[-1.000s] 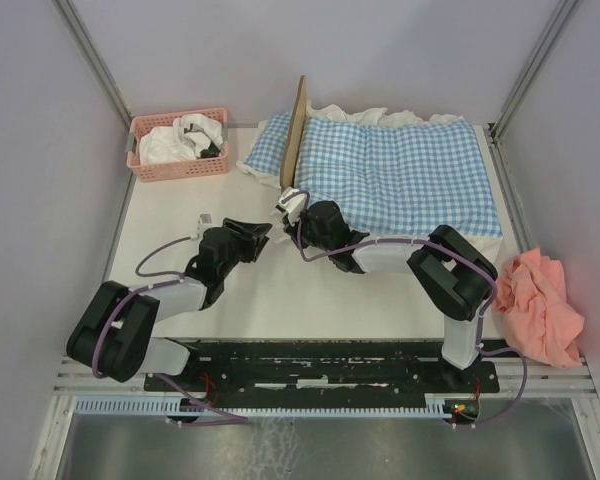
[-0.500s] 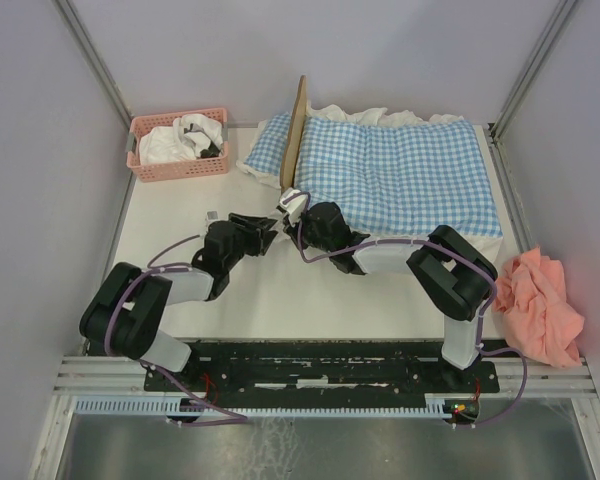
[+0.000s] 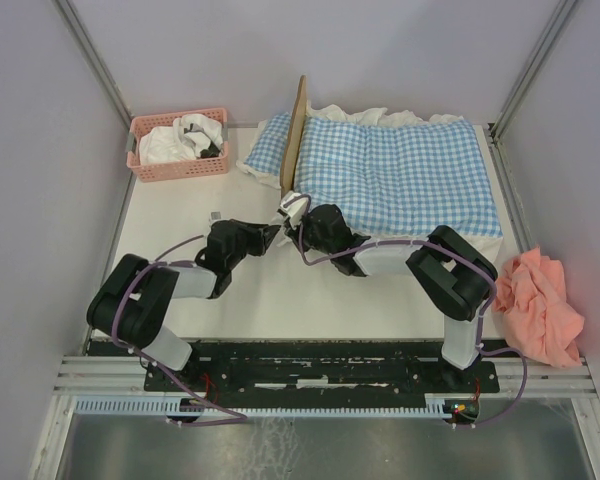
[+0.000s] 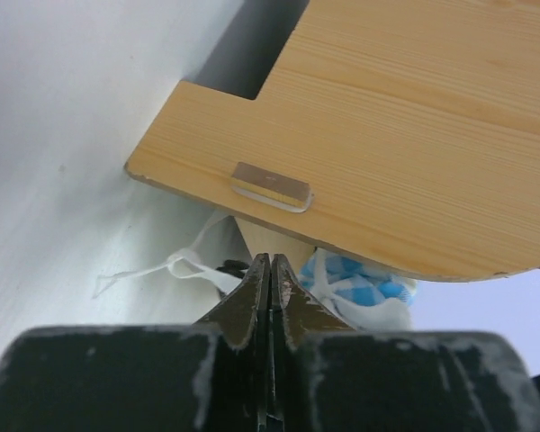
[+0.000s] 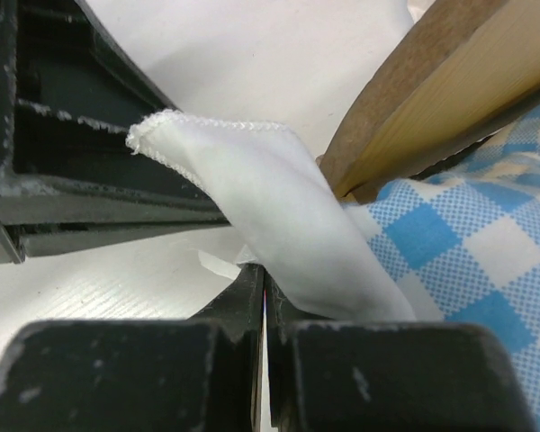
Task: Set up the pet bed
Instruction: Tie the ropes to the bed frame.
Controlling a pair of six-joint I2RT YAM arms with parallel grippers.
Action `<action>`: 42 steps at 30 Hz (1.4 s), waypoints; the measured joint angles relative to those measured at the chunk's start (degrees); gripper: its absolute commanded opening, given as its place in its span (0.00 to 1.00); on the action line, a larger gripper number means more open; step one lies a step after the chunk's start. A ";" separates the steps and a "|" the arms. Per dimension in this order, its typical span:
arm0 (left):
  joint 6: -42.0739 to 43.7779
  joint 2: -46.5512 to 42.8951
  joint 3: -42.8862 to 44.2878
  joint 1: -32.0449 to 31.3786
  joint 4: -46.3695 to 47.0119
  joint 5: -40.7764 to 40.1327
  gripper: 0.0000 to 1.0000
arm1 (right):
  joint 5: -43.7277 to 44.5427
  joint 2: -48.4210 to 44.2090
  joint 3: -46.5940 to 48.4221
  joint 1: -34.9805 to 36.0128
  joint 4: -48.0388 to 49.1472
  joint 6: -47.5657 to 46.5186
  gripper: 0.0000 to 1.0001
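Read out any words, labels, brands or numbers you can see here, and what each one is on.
None can be read in any view.
The small plate on the wooden headboard looks blank.
The pink basket, the gingham bedding and the orange cloth show no print.

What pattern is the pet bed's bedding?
The bedding is blue-white gingham, clearest in the top view.

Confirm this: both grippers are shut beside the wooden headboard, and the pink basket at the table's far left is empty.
The pink basket is not empty: the top view shows white cloth bunched inside it. The rest stands: the left gripper and right gripper, which pinches a white ruffle, are shut beside the wooden headboard.
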 measured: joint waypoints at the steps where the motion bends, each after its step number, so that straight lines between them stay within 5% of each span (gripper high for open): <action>1: 0.00 0.02 0.15 0.00 0.28 0.00 0.03 | -0.04 0.00 -0.22 0.00 0.00 -0.39 0.06; 5: 0.00 0.35 0.76 0.11 1.44 0.02 0.03 | -0.66 -0.11 -0.39 -0.13 -0.26 -2.40 0.31; 9: 0.00 0.72 1.38 0.22 1.84 0.02 0.03 | -2.69 -1.95 -1.86 -0.24 -1.03 -7.74 0.43; 25: 0.00 2.97 2.82 0.22 2.23 1.46 0.03 | -12.85 -7.19 -11.15 1.86 -4.50 -51.91 0.51; 42: -0.07 3.80 2.82 0.22 3.17 2.56 0.03 | -2.21 5.64 -7.23 5.92 5.97 -68.81 0.53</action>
